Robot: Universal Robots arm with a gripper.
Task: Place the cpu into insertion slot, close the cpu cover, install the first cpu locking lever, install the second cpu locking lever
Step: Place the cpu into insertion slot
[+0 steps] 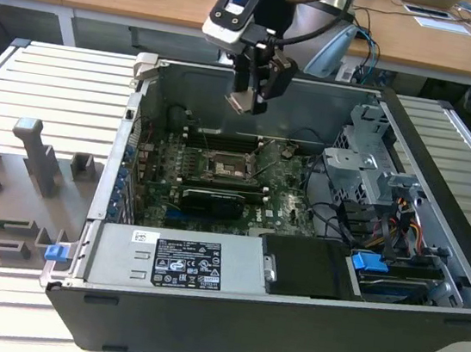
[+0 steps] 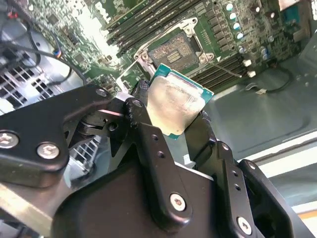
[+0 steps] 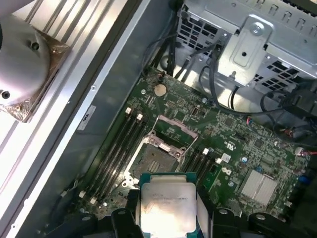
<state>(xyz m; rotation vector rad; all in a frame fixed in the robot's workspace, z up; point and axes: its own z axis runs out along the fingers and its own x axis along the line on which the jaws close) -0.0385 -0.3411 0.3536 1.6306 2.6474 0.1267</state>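
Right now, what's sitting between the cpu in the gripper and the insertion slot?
Nothing. Only open air separates the cpu from the insertion slot on the board below it, as seen in both wrist views.

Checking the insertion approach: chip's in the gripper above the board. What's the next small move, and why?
Probably lower it toward the insertion slot, trimming sideways to centre it. The gripper holds the cpu well above the board, and the slot looks bare, with the cpu cover swung open.
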